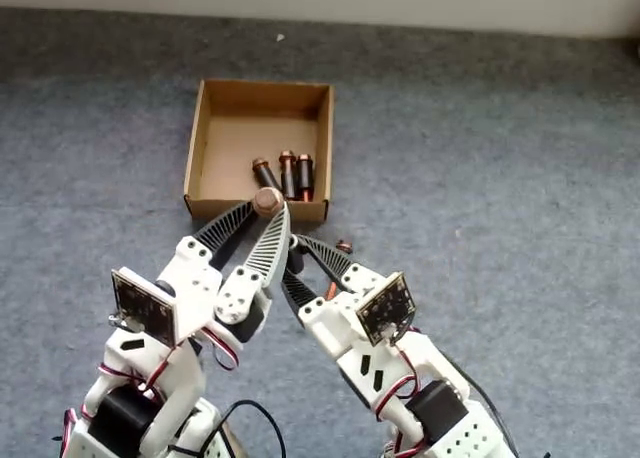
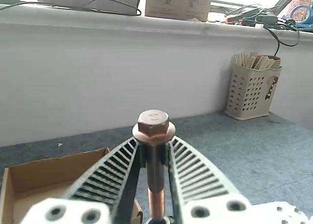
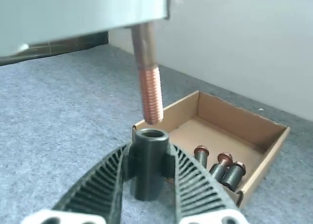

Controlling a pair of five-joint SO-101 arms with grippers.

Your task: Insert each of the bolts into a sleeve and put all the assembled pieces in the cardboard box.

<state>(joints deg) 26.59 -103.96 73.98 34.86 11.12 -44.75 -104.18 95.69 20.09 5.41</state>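
Treat the bolt and the sleeve as rigid, smooth metal, likely dense for their size. Hold each by its body and keep the bore clear.

Your left pincer pinches the bolt shank just under the head. Your right pincer clamps the sleeve upright, with the thread tip just above its bore.

Three assembled pieces lie in the cardboard box.

The bolt is copper, the sleeve black, the cardboard box brown
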